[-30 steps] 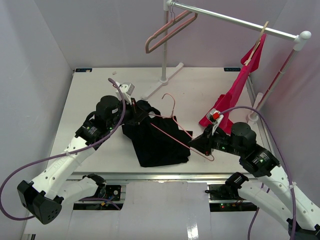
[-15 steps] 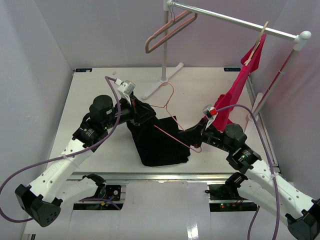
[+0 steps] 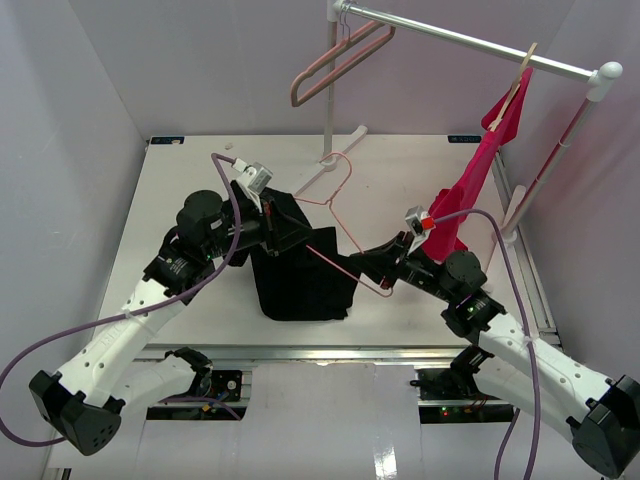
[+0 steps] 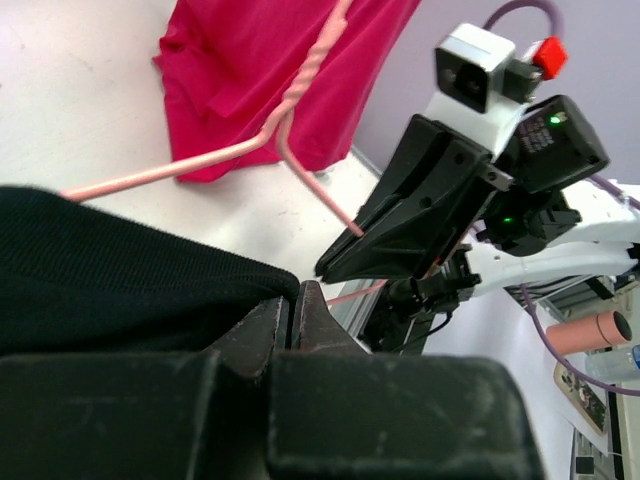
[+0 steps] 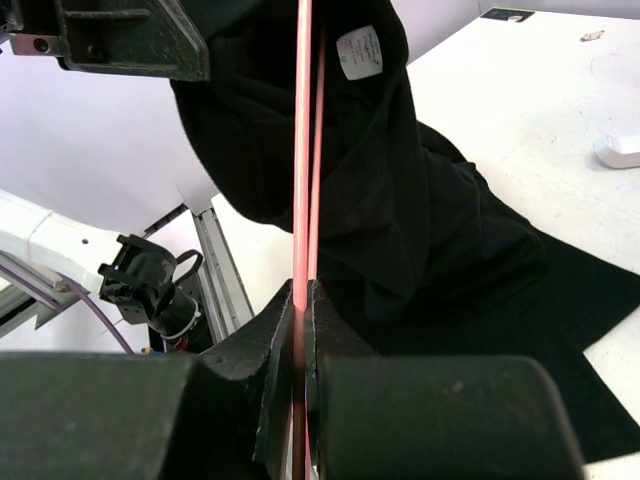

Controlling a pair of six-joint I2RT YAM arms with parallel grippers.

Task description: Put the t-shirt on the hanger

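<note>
The black t-shirt (image 3: 300, 275) hangs partly lifted off the table from my left gripper (image 3: 283, 228), which is shut on its upper edge; the cloth also shows in the left wrist view (image 4: 110, 270) and the right wrist view (image 5: 400, 200), with a white label near its neck. The thin salmon-pink wire hanger (image 3: 335, 205) is held tilted in the air. My right gripper (image 3: 372, 268) is shut on its lower wire (image 5: 303, 150). One hanger arm reaches into the shirt near the left gripper. The hanger's twisted neck shows in the left wrist view (image 4: 300, 80).
A clothes rail (image 3: 470, 42) stands at the back with one thicker pink hanger (image 3: 335, 62) and a red shirt (image 3: 475, 180) on a wooden hanger. The rail's base (image 3: 335, 150) sits behind the hanger. The table's front edge (image 3: 300, 348) lies just below the shirt.
Both grippers moved up and toward each other. The shirt's upper part has come higher off the table and now hangs bunched. The hanger has swung up and back, its hook nearer the rail base.
</note>
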